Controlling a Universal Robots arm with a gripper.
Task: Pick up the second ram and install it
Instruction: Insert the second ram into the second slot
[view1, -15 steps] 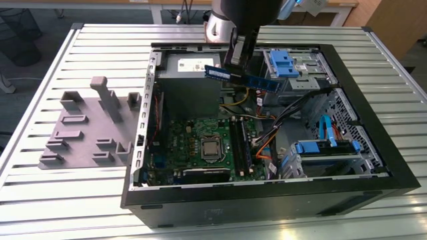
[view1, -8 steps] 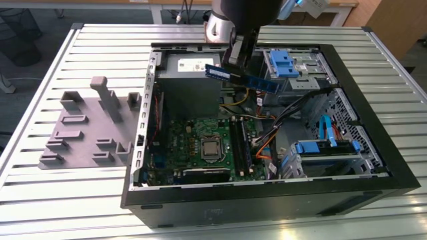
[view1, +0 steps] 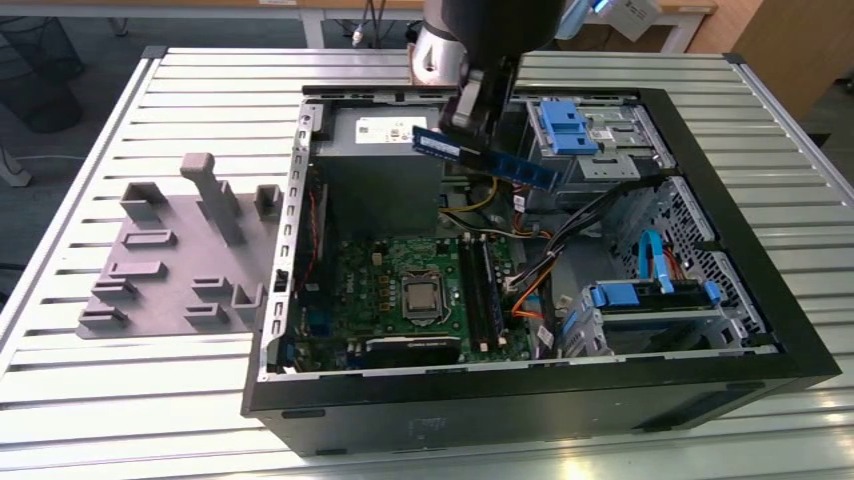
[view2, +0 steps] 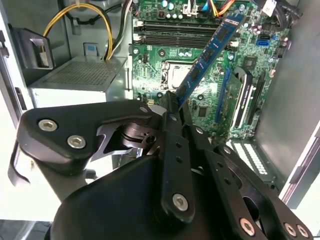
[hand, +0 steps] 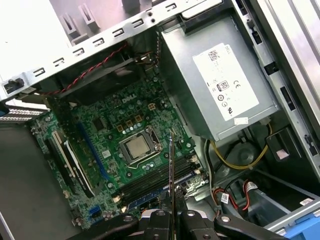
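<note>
While your end effector (view1: 458, 135) is clamped near the middle of the second ram (view1: 514, 165), the stick hangs in the air above the open computer case (view1: 754, 255), near the power supply (view1: 380, 165) and clear of the motherboard (view1: 400, 290). One end juts toward the exterior view's right, tilted slightly down. In the second wrist view the fingers (view2: 175, 150) pinch the ram (view2: 210, 50) with no gap showing. In the first wrist view you see the ram (hand: 170, 160) edge-on, over the CPU socket (hand: 136, 146) and the black memory slots (hand: 155, 180). The grey fixture (view1: 174, 260) sits on the counter (view1: 80, 400), well apart.
</note>
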